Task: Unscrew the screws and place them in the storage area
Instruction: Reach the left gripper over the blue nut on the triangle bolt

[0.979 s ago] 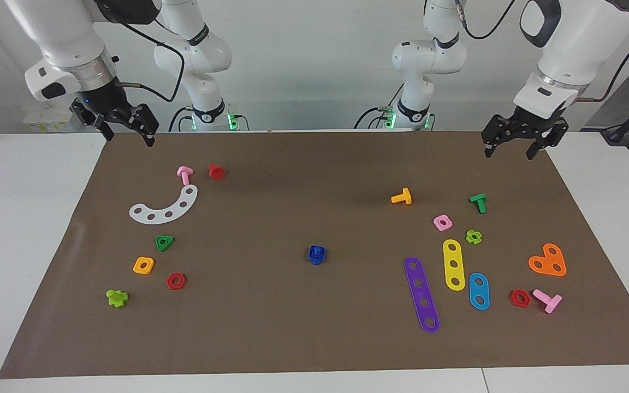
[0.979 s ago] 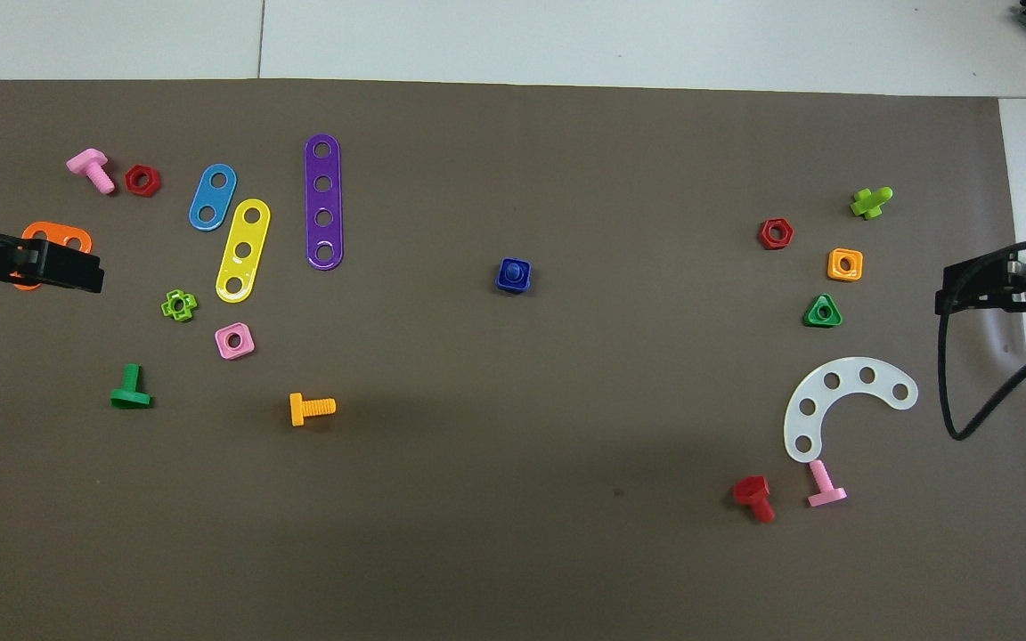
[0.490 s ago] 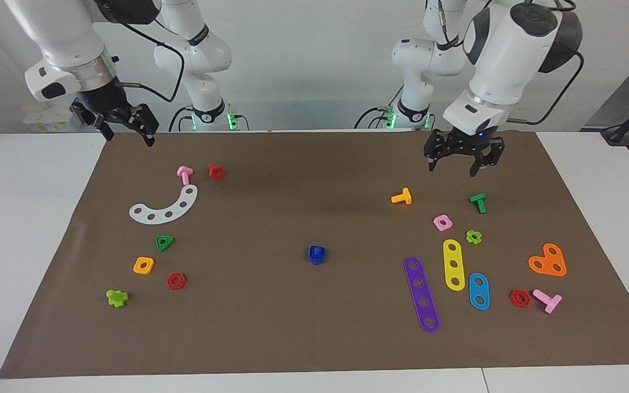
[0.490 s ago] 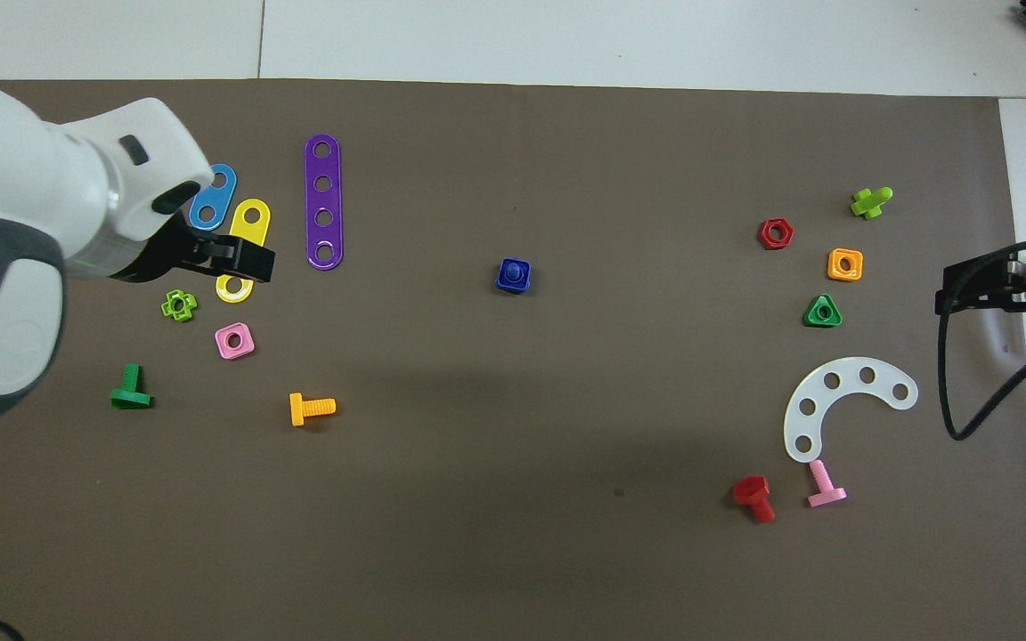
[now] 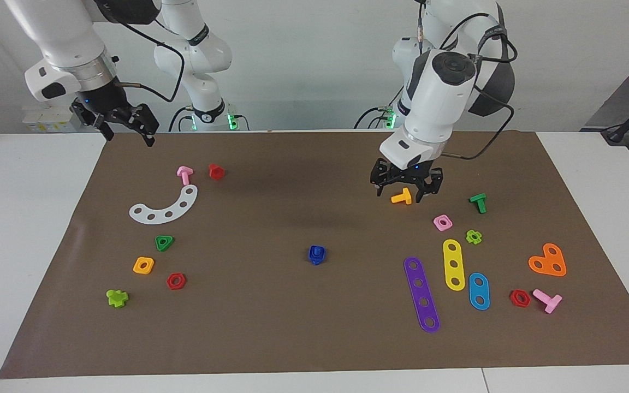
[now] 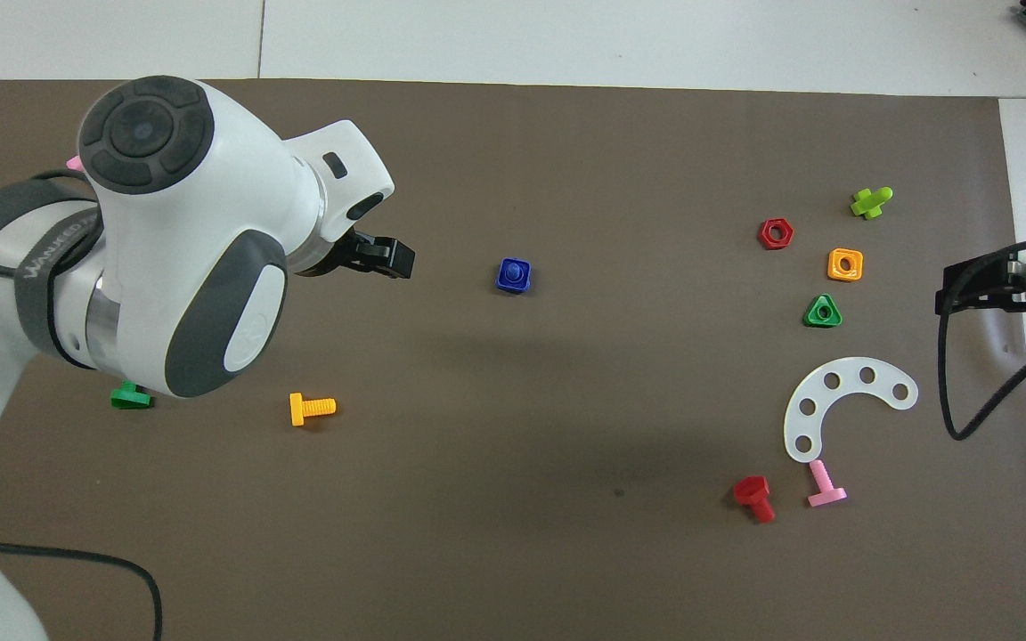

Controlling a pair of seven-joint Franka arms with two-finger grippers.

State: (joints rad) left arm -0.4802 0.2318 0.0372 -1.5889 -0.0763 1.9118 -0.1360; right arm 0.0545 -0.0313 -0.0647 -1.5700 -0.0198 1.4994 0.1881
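**Your left gripper is up over the mat, and the blue screw sits alone in the middle**

Look at your left gripper (image 5: pixel 406 188). It hangs in the air over the brown mat (image 5: pixel 292 327), between the orange T-shaped bolt (image 5: pixel 402 197) and the blue screw. Its two fingers are spread apart, and there is nothing between them. It is not touching the bolt.

Your right gripper (image 5: pixel 124 126) waits over the mat's edge at the right arm's end of the table. Its fingers are spread too, and it holds nothing.

The dark-blue screw (image 5: pixel 316 254) stands in the middle of the mat. It has a blue square nut on it. Nothing is touching it. It is well apart from both grippers.

The storage area (image 5: pixel 153 295) is the plain bit of mat toward the right arm's end. You can see a green triangle nut (image 5: pixel 164 242), an orange square nut (image 5: pixel 143 265) and a red hexagon nut (image 5: pixel 176 281) lying there, close together. A lime-green cross piece (image 5: pixel 117 298) lies near them, farther from the robots. A white curved strip (image 5: pixel 165 206) lies nearer to the robots than the nuts.

Toward the left arm's end of the table lie a purple strip (image 5: pixel 421 295), a yellow strip (image 5: pixel 454 264) and a blue strip (image 5: pixel 479 291), side by side. A green bolt (image 5: pixel 478 202) lies near the orange one.
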